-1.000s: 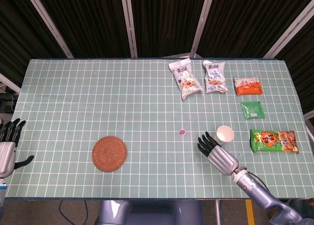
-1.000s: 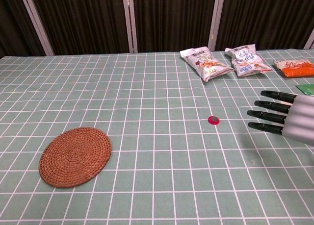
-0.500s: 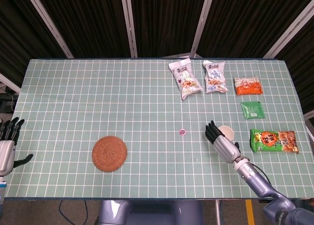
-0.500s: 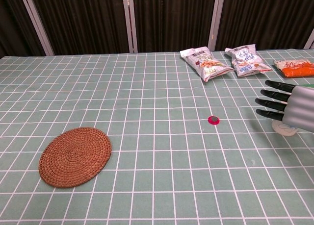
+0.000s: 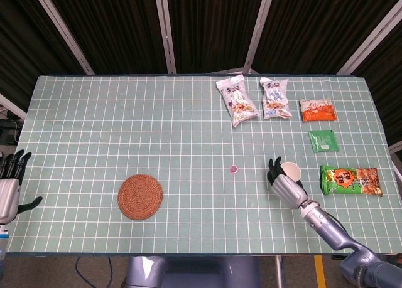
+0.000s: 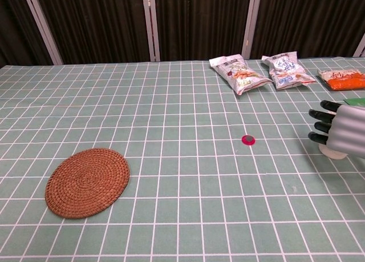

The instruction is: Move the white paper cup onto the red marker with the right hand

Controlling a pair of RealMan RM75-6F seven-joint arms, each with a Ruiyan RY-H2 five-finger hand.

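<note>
The white paper cup (image 5: pixel 290 170) stands upright on the table, right of the small red marker (image 5: pixel 233 169). My right hand (image 5: pixel 284 185) is pressed against the cup's near left side, its dark fingers (image 5: pixel 274 165) reaching along the cup's left wall. In the chest view the right hand (image 6: pixel 342 129) covers most of the cup (image 6: pixel 332 152); only its base shows, still on the table. The red marker (image 6: pixel 248 140) lies well to the left of it. I cannot tell whether the fingers close around the cup. My left hand (image 5: pixel 7 191) hangs at the table's left edge, fingers spread and holding nothing.
A round woven coaster (image 5: pixel 140 196) lies front left. Two white snack bags (image 5: pixel 237 100) (image 5: pixel 274 98), an orange packet (image 5: pixel 317 110) and a green packet (image 5: pixel 322 140) lie at the back right. A green-and-orange bag (image 5: pixel 350 181) sits just right of the cup.
My right hand has moved away from me and rightward up to the cup, and its fingers have drawn in beside it. The cup and marker have not moved.
</note>
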